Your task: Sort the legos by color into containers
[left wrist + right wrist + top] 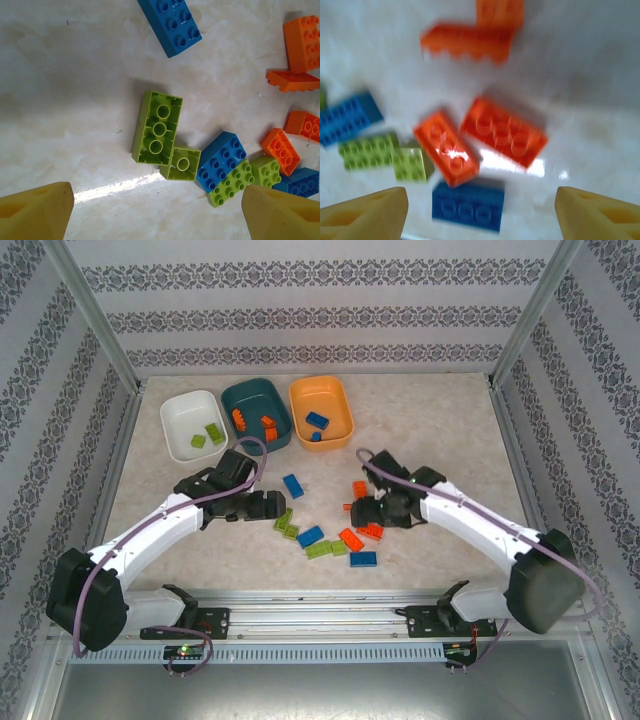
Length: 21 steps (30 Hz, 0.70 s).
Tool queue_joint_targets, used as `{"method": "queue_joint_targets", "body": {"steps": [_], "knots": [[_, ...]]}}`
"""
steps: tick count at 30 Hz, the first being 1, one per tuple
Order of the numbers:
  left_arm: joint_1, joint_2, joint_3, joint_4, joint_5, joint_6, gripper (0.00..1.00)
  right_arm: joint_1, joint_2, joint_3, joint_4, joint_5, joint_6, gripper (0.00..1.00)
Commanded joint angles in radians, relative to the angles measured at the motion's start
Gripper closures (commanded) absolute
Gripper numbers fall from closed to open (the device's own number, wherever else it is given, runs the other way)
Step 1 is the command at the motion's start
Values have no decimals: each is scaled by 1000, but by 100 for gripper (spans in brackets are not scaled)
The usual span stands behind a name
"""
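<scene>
Marbled bench (450,440) carries a loose heap of legos (310,536) near its front, the left end effector (272,506) and right end effector (360,512) each spread wide and empty beside it, 3 part-filled tubs (228,400) behind.

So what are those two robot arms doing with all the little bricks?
They are sorting legos by colour into three tubs. The white tub holds green bricks, the teal tub orange ones and the orange tub blue ones. More lie loose on the table. The left gripper hangs open over two lime green bricks, and the right gripper is open over two orange bricks. Neither holds anything.
</scene>
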Motion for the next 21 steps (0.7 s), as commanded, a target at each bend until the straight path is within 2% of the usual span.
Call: {"method": "queue_joint_targets", "body": {"steps": [1,4,7,8,21], "knots": [[-15,-34,-27,40,9,-29,12,85,-66,-67,-53,6,119,21],[-15,-58,-37,42,11,-38,12,134,-88,-102,-52,36,176,20],[-15,-73,-45,34,11,-40,12,163,-78,-134,1,35,205,6],[-15,-77,-45,29,13,-40,12,170,-60,-135,4,38,208,5],[-15,-125,-76,12,12,-40,12,238,137,-92,76,67,219,11]]}}
